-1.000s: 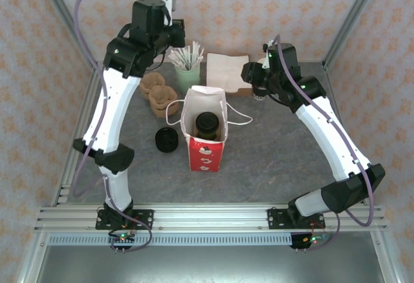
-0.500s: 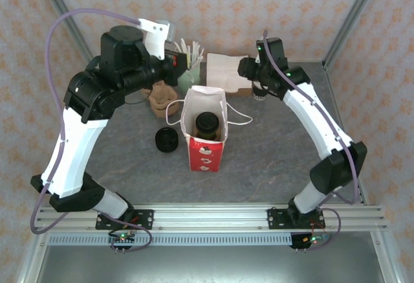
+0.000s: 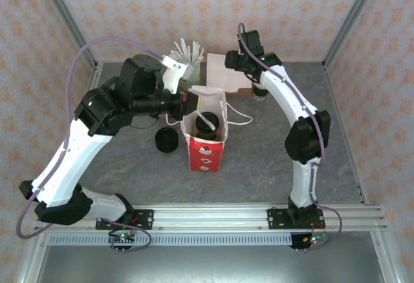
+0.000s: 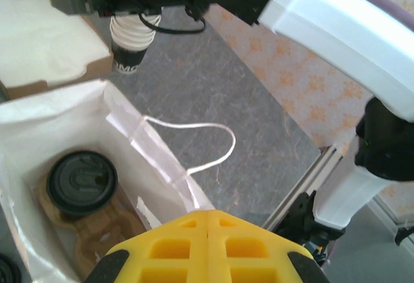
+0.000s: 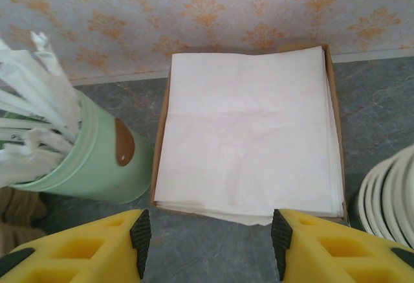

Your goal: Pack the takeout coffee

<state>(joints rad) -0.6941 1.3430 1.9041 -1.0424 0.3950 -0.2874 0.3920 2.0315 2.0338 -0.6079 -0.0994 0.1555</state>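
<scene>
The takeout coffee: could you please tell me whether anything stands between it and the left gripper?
Nothing solid that I can see. The takeout coffee sits lidded in the open paper bag, just below the shut left gripper; a thin white strip, perhaps a stick, crosses it in the top view.

Cream wallpaper (image 3: 194,4) with orange floral motifs; grey stone-look tabletop (image 3: 272,160); aluminium corner posts (image 3: 352,17).

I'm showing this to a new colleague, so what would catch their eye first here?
The red-and-white paper bag standing open mid-table, with the lidded takeout coffee down inside it. The left gripper hangs shut at the bag's mouth, while the right gripper is open above the white napkins at the back.
</scene>
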